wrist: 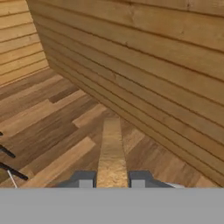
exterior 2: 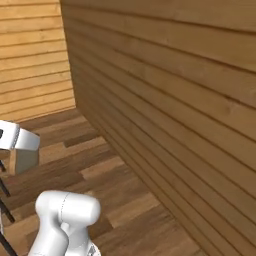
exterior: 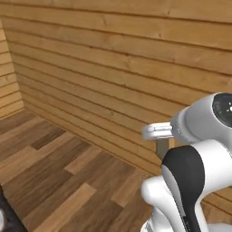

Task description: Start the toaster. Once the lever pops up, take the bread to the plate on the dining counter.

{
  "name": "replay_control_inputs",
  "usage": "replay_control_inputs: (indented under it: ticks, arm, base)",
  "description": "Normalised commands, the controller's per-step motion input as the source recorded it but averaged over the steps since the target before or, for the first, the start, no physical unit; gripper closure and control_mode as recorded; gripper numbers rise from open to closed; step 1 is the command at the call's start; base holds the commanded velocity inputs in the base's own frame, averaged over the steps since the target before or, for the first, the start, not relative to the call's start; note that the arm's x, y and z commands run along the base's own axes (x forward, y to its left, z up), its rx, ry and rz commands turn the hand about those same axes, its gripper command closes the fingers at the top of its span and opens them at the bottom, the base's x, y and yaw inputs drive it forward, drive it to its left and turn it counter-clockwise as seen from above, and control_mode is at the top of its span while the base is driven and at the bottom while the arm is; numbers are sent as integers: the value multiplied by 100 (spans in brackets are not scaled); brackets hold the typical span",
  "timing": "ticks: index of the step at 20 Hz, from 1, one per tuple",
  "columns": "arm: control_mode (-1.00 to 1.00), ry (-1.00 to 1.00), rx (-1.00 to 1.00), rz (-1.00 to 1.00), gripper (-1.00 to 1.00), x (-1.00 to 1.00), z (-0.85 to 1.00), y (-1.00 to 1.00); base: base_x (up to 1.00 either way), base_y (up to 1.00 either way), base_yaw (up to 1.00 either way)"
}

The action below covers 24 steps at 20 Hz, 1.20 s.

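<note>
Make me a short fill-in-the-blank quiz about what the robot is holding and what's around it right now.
1. The end effector is shut on a slice of ____.
2. In the hand view the bread is seen ____-on, between the two fingers.
3. The wall ahead is made of ____ planks.
4. Below the slice lies a wooden ____.

Missing words: bread; edge; wooden; floor

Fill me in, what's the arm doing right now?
The gripper is shut on the bread, a tan slice seen edge-on between the fingers in the hand view. In the left base view the slice hangs below the hand, held in the air. Ahead are a wood-plank wall and wooden floor, so the bread looks to be in transit.
</note>
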Motion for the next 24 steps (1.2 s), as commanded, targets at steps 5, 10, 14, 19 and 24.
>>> replay_control_inputs:
  ticks: [5, 10, 14, 19, 24]
  arm:
    - [100, 0, 0, 0, 100, 0, 0, 0]
    - [100, 0, 0, 0, 100, 0, 0, 0]
    - [100, 0, 0, 0, 100, 0, 0, 0]
    - [100, 0, 0, 0, 100, 0, 0, 0]
    - [100, 0, 0, 0, 100, 0, 0, 0]
  base:
    - [58, 0, 78]
    - [50, -7, 77]
    - [40, -15, 74]
    - [35, -21, 71]
    - [31, -39, 63]
